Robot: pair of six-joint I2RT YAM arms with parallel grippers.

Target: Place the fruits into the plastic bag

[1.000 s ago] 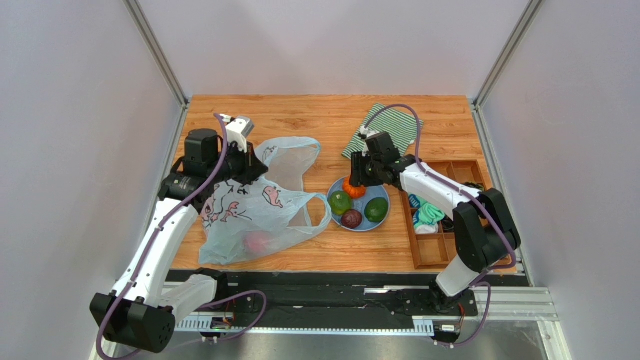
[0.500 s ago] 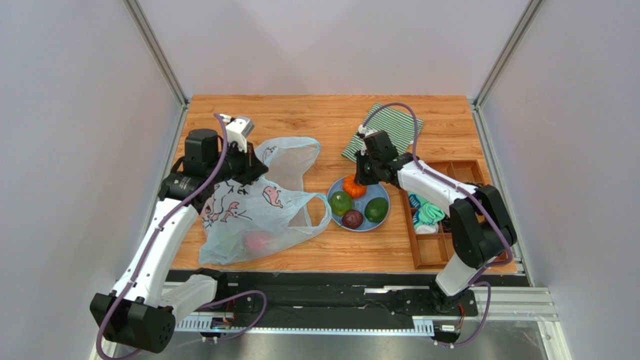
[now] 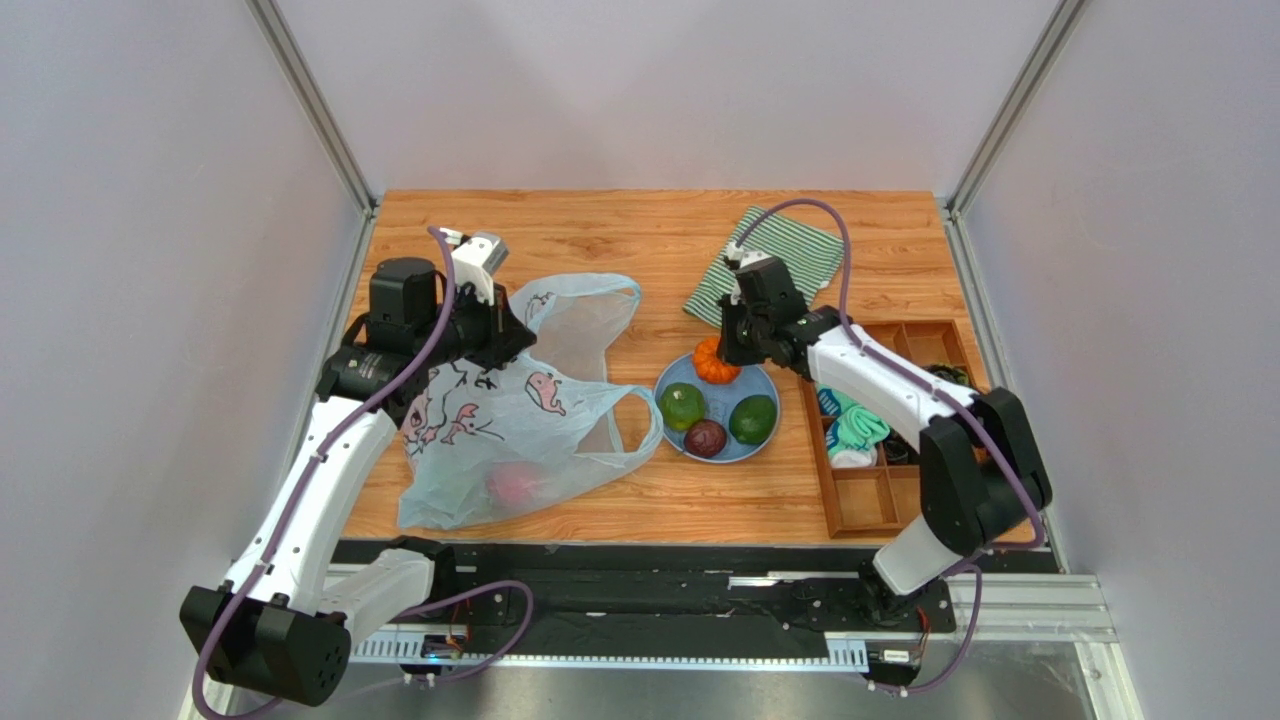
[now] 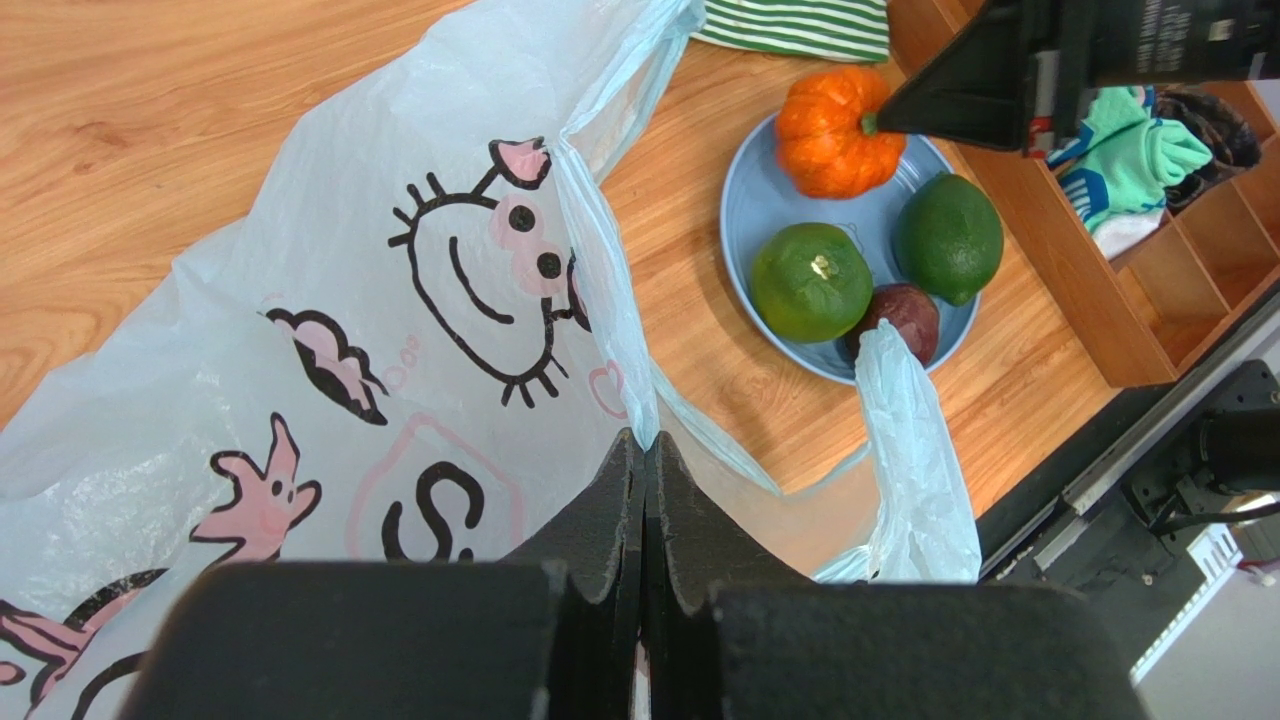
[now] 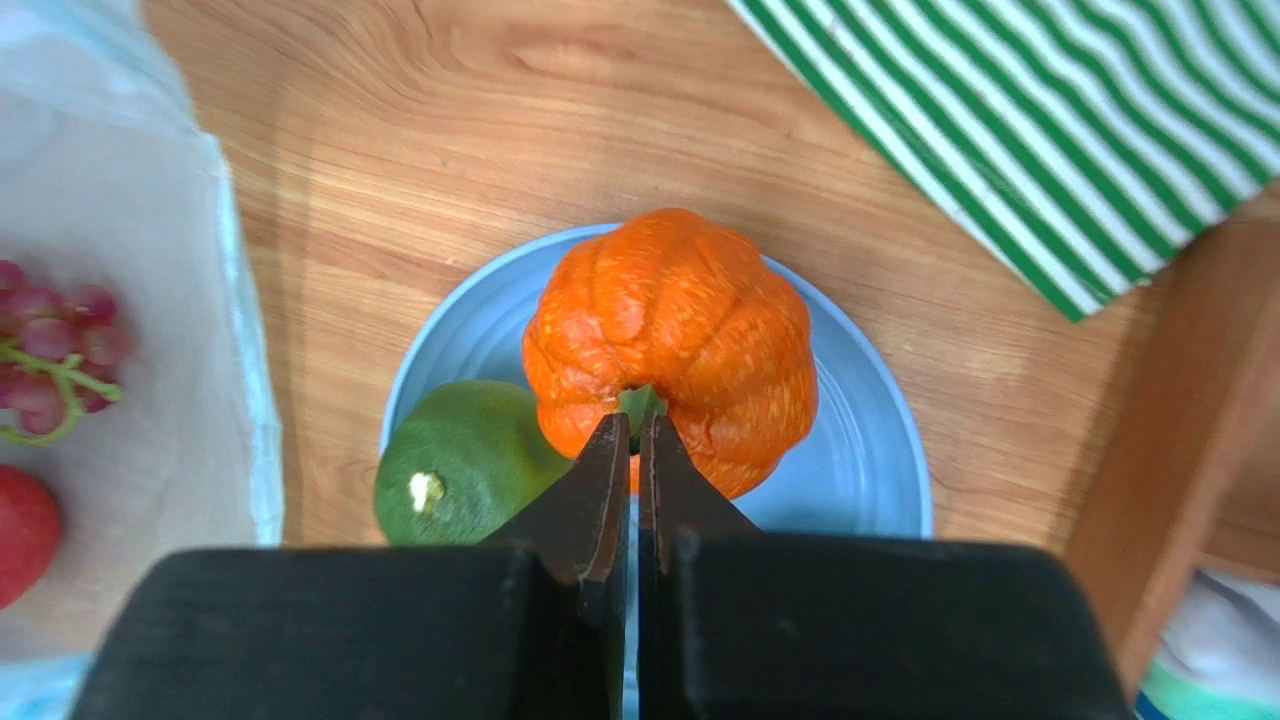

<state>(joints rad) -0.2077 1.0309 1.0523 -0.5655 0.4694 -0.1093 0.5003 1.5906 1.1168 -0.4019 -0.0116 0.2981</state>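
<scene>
The plastic bag [image 3: 511, 428] lies at the left, printed with cartoons. My left gripper [image 4: 646, 438] is shut on the bag's rim and holds it up. A red apple [image 3: 516, 483] and red-purple grapes [image 5: 53, 345] lie inside the bag. My right gripper [image 5: 633, 428] is shut on the stem of the orange fruit [image 5: 676, 345] and holds it just above the blue plate [image 3: 774, 393]. On the plate lie two green fruits [image 3: 682, 405] [image 3: 753, 419] and a dark purple one [image 3: 705, 437].
A green striped cloth [image 3: 796, 255] lies behind the plate. A wooden compartment tray [image 3: 887, 495] with small items stands to the right of the plate. The bag's loose handle [image 4: 909, 435] drapes beside the plate's left edge.
My right gripper has risen a little and drawn toward the far side, carrying the orange fruit off the plate. The left arm and the bag have not moved.
</scene>
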